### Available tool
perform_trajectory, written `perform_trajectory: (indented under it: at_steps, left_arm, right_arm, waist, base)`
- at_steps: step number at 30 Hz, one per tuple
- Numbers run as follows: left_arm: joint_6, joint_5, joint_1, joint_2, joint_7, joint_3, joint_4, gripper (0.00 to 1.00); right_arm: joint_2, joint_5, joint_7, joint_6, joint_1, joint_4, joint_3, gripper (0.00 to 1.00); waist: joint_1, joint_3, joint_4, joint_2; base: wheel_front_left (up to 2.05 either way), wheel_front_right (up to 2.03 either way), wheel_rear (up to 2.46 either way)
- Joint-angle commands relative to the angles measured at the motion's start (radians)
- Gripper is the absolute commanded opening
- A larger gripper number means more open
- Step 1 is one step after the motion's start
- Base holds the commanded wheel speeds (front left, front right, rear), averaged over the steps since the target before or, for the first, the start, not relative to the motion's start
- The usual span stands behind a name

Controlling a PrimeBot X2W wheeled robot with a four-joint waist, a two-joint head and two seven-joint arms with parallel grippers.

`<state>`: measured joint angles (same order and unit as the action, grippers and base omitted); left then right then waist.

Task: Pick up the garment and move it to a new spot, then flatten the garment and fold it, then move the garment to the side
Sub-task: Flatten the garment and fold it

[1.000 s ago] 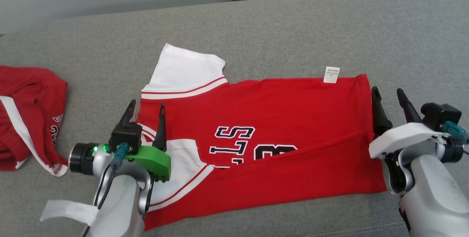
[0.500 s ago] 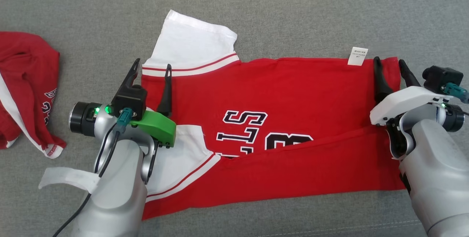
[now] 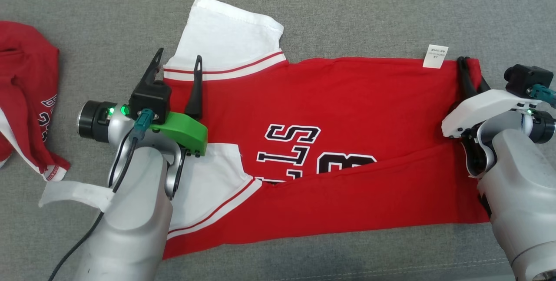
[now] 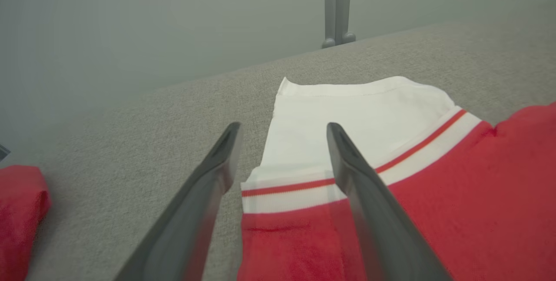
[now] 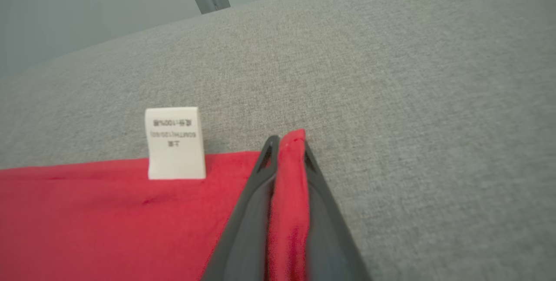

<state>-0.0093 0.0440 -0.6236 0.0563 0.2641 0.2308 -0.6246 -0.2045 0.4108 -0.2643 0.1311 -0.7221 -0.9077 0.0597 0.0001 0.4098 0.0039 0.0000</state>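
One grey upholstered surface carries everything shown. On it the garment lies spread sideways across the middle, sleeves toward my left and hem toward my right, so pick-up, relocation and flattening appear done. Its near long edge is turned up over the body in a slanted flap that hides the lower part of the black print; I judge this to be the first lengthwise fold, already made. A second red cloth lies bunched at the far left, well apart from the garment.

The far white sleeve sticks out beyond the red body, unfolded. The near sleeve lies on the body, partly under my left forearm.

My left claw is released, its two fingers spread and straddling the striped trim at the shoulder edge, with nothing pinched. My right claw is clenched on the garment's far hem corner; the right wrist view shows a ridge of red cloth squeezed between its fingers. Just beside that corner the small white tag projects past the edge onto the grey fabric.

Left to do, by my reading: close the left claw on the shoulder, bring the far edge over, complete the folding, and move the garment aside.
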Motion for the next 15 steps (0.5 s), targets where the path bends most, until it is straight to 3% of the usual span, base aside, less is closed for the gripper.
perform_trajectory:
  at_steps: [1,15]
  left_arm:
    - [-0.007,0.006,-0.031,0.007,0.0,-0.005,-0.008,1.0]
    - [-0.088,0.074,-0.321,0.047,-0.03,-0.041,-0.308,1.0]
  right_arm:
    - [-0.003,0.004,0.0,-0.001,0.001,0.008,0.007,0.0]
    - [0.016,0.036,0.001,0.0,-0.008,0.095,0.095,0.0]
  waist:
    - [-0.0001,0.012,-0.006,0.0]
    - [-0.0001,0.1,-0.061,0.0]
  base:
    - [0.0,0.0,0.0]
    - [0.0,0.0,0.0]
